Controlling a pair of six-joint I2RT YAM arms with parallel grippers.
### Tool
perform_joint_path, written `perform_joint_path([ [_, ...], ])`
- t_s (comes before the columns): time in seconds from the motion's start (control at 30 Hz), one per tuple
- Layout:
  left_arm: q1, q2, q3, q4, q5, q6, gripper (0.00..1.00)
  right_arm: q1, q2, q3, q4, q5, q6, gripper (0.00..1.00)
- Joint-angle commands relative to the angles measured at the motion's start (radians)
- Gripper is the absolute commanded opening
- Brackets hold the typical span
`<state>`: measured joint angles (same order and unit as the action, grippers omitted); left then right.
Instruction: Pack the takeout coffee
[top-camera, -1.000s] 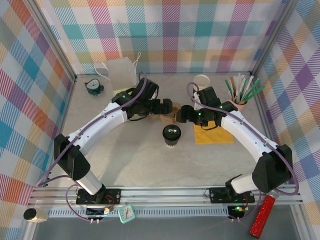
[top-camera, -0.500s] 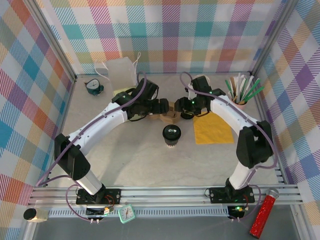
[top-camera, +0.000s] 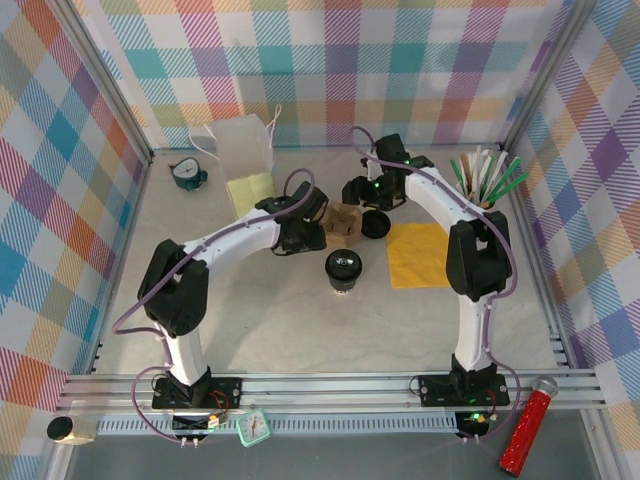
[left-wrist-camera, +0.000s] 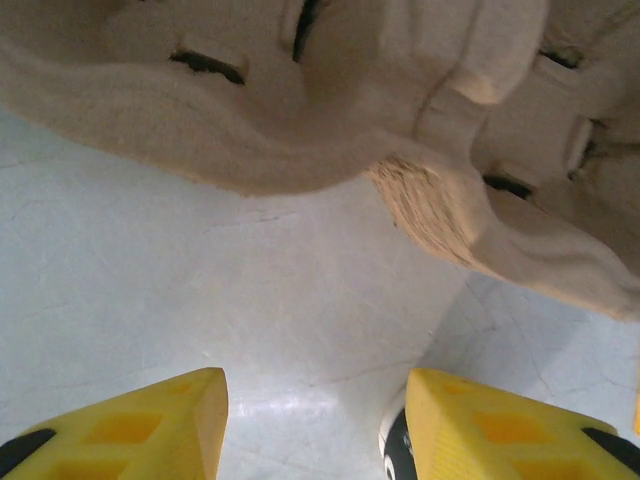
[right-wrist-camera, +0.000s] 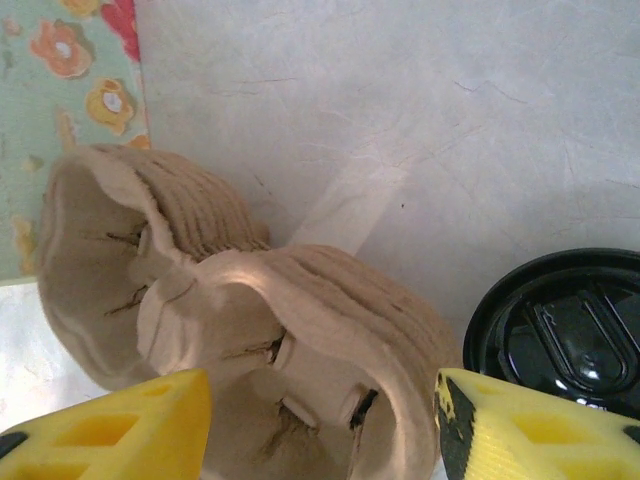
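The brown pulp cup carrier (top-camera: 342, 222) lies behind the table's middle. A loose glossy black lid (right-wrist-camera: 560, 320) lies just to its right (top-camera: 376, 224). A black cup with a shiny top (top-camera: 343, 270) stands alone nearer the front. My left gripper (top-camera: 300, 237) sits left of the carrier, open, with bare table between its yellow fingers (left-wrist-camera: 315, 400) and the carrier (left-wrist-camera: 330, 110) just ahead. My right gripper (top-camera: 360, 192) hovers behind the carrier, open. One carrier pocket (right-wrist-camera: 300, 350) shows between its fingers (right-wrist-camera: 325, 410).
An orange-yellow napkin (top-camera: 425, 255) lies right of the black cup. A cup of stirrers and straws (top-camera: 483, 190) stands at the back right. A teal clock (top-camera: 187, 173), a white bag (top-camera: 240, 145) and a pale floral pad (top-camera: 250, 188) (right-wrist-camera: 70, 100) sit at the back left.
The left gripper has come down beside the carrier and narrowed its fingers. The right gripper has moved toward the back wall, also narrower, uncovering the loose black lid beside the carrier.
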<state>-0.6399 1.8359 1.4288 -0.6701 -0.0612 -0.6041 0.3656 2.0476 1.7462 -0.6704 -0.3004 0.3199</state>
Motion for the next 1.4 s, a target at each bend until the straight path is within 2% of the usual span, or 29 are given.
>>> perform_joint_path([
  [0.0, 0.028, 0.057, 0.033, 0.034, 0.015, 0.028, 0.5, -0.006, 0.031, 0.046, -0.046, -0.025, -0.033, 0.61],
  [0.2, 0.049, 0.148, 0.097, 0.05, 0.021, 0.065, 0.5, -0.006, 0.048, 0.049, -0.051, -0.048, -0.035, 0.58],
  [0.3, 0.052, 0.185, 0.144, 0.05, 0.02, 0.086, 0.5, -0.006, 0.046, 0.04, -0.049, -0.074, -0.032, 0.53],
  [0.67, 0.069, 0.287, 0.309, -0.012, -0.006, 0.139, 0.52, -0.004, -0.007, -0.058, -0.024, -0.124, -0.006, 0.51],
  [0.93, 0.085, 0.236, 0.306, -0.051, -0.022, 0.143, 0.54, -0.006, -0.041, -0.091, -0.023, -0.089, 0.007, 0.51],
  [1.37, 0.074, 0.114, 0.273, -0.122, 0.016, 0.065, 0.58, -0.018, -0.037, -0.079, -0.019, -0.089, 0.032, 0.51],
])
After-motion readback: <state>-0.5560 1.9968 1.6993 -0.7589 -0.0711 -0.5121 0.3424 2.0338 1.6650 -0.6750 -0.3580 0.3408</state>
